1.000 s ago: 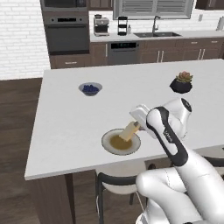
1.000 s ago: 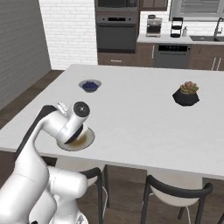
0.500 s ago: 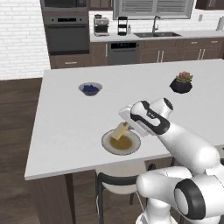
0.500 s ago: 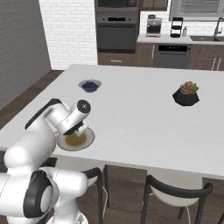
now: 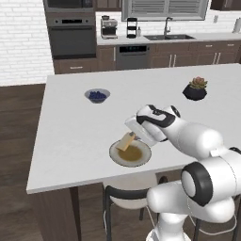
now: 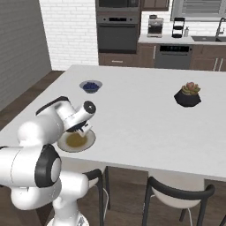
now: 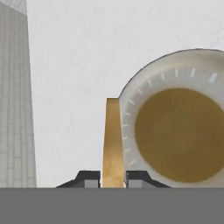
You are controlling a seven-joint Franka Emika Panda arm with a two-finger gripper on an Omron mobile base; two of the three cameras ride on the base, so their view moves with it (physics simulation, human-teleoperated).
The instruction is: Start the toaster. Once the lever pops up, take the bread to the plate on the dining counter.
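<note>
Hand view: gripper (image 7: 113,179) fingers clamped on the bread (image 7: 113,140), held edge-on just over the plate's (image 7: 131,113) rim on the dining counter (image 5: 70,136); slice sits off the centre, so it likely needs shifting inward before release

The tan bread (image 7: 113,140) stands on edge over the round plate's rim (image 5: 116,154) on the white counter (image 5: 70,136).
</note>
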